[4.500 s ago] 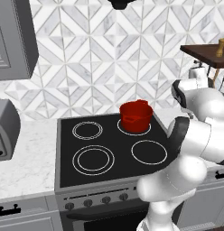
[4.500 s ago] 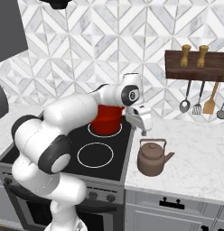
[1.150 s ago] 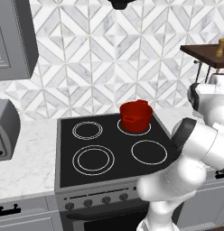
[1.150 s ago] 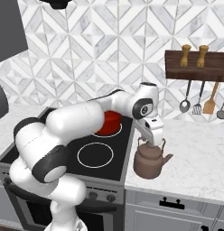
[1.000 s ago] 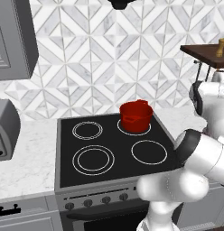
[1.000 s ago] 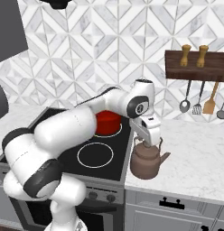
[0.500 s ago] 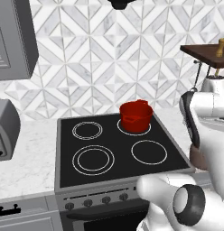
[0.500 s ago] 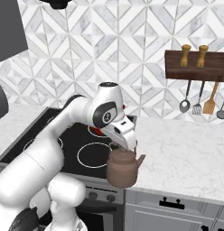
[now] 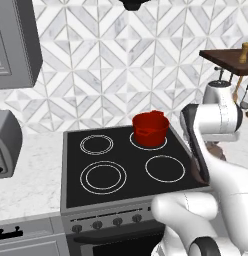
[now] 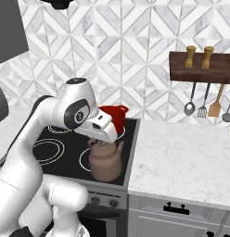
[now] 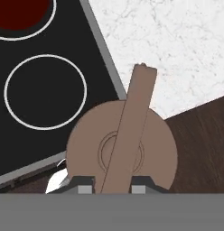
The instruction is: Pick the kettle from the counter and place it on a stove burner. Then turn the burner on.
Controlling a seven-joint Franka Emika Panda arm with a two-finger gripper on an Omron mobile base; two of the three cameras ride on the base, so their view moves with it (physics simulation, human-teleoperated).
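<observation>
- Brown kettle (image 10: 105,162) hangs clamped by its handle in the gripper (image 11: 113,188), at the cooktop's (image 9: 127,170) front right corner.
- Carry it level toward the double-ring burner (image 9: 103,177), front left of the red pot (image 9: 150,129), then lower gently.

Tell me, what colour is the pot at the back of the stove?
Red. The pot shows best in the left base view.
</observation>
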